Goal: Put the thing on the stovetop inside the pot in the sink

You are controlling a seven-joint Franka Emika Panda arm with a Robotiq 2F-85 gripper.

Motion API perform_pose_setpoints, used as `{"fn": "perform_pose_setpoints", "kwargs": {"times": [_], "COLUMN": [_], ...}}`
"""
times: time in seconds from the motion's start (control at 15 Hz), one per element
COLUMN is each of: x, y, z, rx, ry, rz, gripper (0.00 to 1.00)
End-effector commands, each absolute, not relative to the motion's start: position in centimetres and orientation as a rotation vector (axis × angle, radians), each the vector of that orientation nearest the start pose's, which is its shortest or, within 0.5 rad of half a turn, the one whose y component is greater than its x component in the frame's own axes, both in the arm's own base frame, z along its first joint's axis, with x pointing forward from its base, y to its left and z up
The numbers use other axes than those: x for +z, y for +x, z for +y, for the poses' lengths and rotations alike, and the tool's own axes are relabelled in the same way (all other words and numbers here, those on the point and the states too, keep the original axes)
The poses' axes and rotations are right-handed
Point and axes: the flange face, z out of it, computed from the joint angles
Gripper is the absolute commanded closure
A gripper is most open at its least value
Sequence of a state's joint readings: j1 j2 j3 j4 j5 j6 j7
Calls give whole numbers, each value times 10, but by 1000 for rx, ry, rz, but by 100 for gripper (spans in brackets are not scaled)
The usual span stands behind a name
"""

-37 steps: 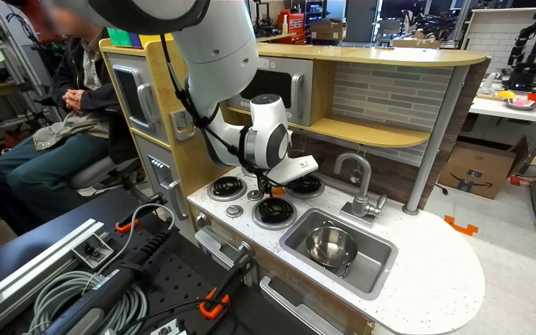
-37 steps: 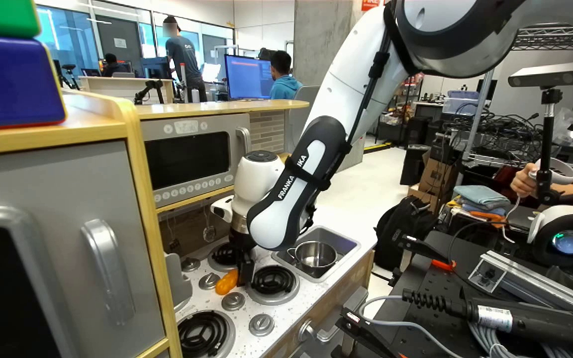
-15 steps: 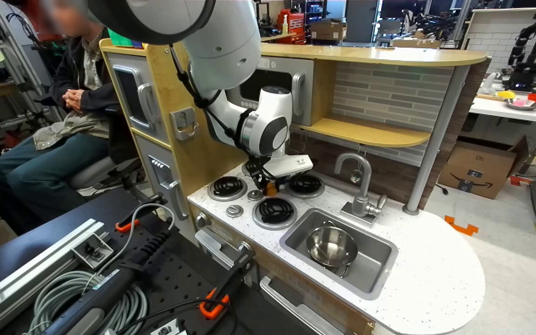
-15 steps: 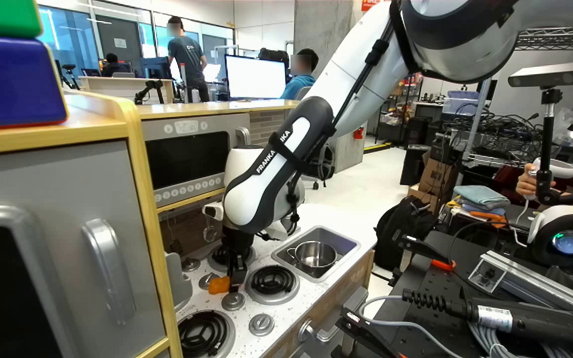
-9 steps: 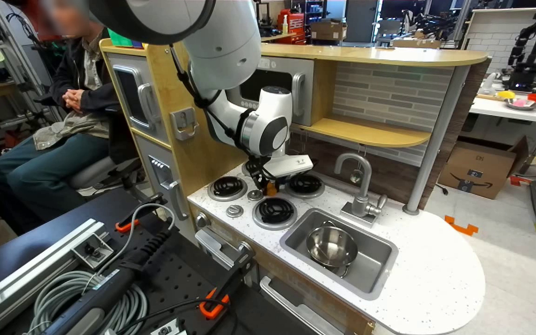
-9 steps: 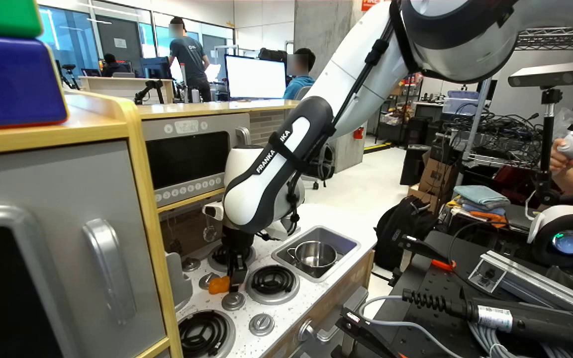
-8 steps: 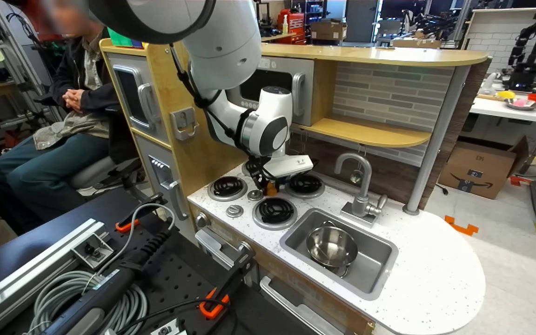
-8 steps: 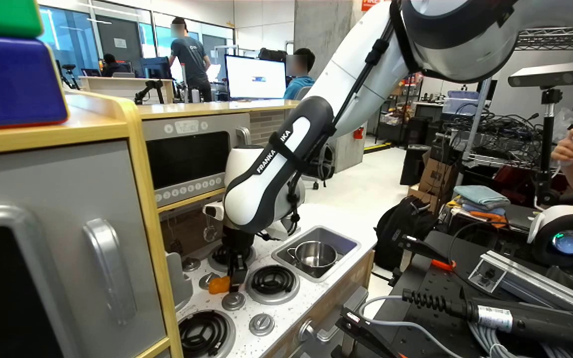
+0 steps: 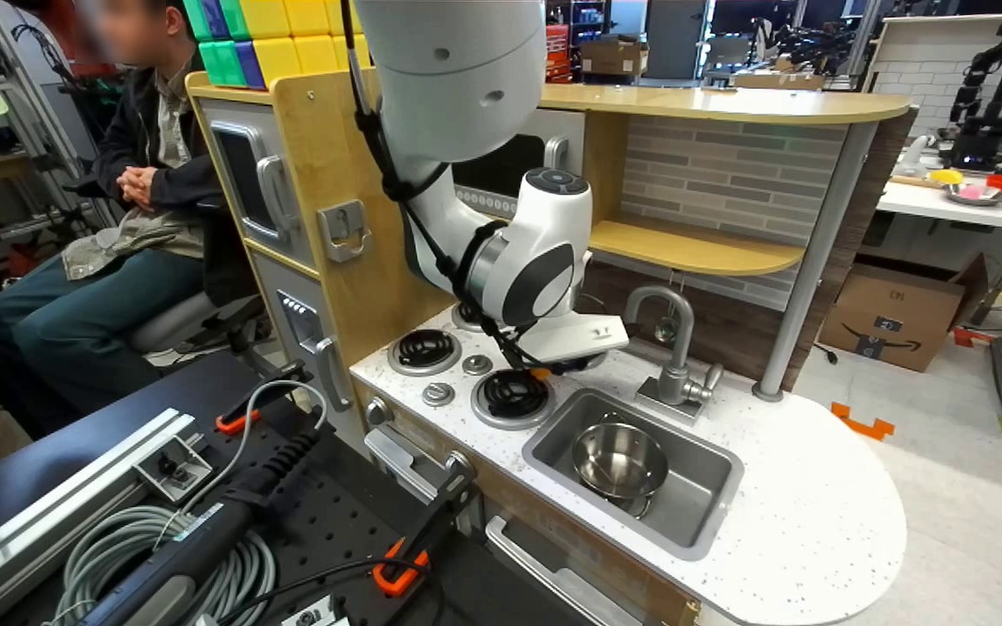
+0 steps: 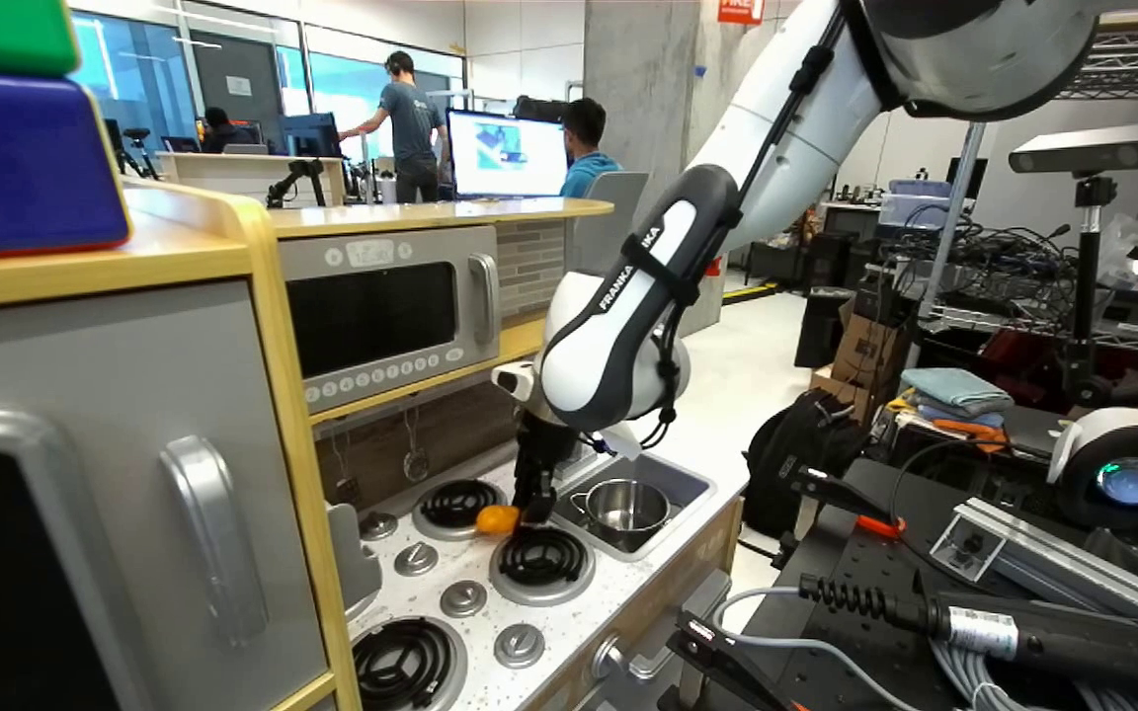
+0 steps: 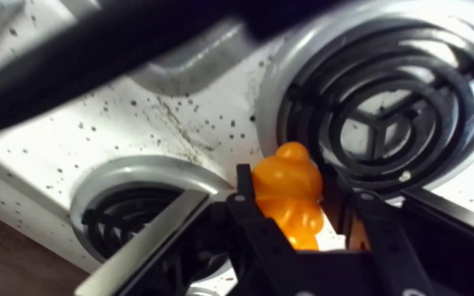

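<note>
The gripper (image 11: 287,176) is clamped on an orange toy (image 11: 288,193), pressing it from both sides. Half a second ago the toy was down beside the knobs (image 10: 416,559) of the white stovetop (image 10: 411,597). Now gripper and toy have shifted toward the sink (image 9: 731,487), and in an exterior view the toy shows between the rear burner (image 10: 458,502) and the front burner (image 10: 541,563); its height above the surface is hard to tell. The robot arm (image 10: 618,306) has swung the same way, uncovering stacked coloured blocks (image 9: 275,61) on top of the wooden cabinet (image 9: 353,296).

The steel pot (image 9: 620,461) has stayed put, upright inside the sink and apart from the toy. The sink's rim lies between them, and a curved faucet (image 9: 684,339) rises behind the basin. In an exterior view the arm and gripper hide all but a small orange patch of the toy. A blurred dark bar (image 11: 97,49) crosses the upper left of the wrist view.

Around the toy kitchen are a seated person (image 9: 144,209) with hands together and a black table (image 9: 336,522) carrying coiled cable (image 9: 96,548).
</note>
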State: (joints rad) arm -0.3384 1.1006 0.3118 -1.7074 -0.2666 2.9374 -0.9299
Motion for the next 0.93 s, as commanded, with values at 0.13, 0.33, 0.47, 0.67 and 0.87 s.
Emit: {"fn": "perform_pose_setpoints", "kwargs": {"times": [0.13, 0.33, 0.47, 0.67, 0.87], "x": [23, 21, 8, -21, -48], "y": [592, 596, 619, 645, 659], "z": [-61, -75, -80, -90, -97], "rx": [-497, -453, -392, -248, -62], "ry": [-2749, -2813, -2916, -3063, -3180], "rz": [-1262, -1142, -995, -841, -688], "gripper": [82, 82, 82, 82, 82]}}
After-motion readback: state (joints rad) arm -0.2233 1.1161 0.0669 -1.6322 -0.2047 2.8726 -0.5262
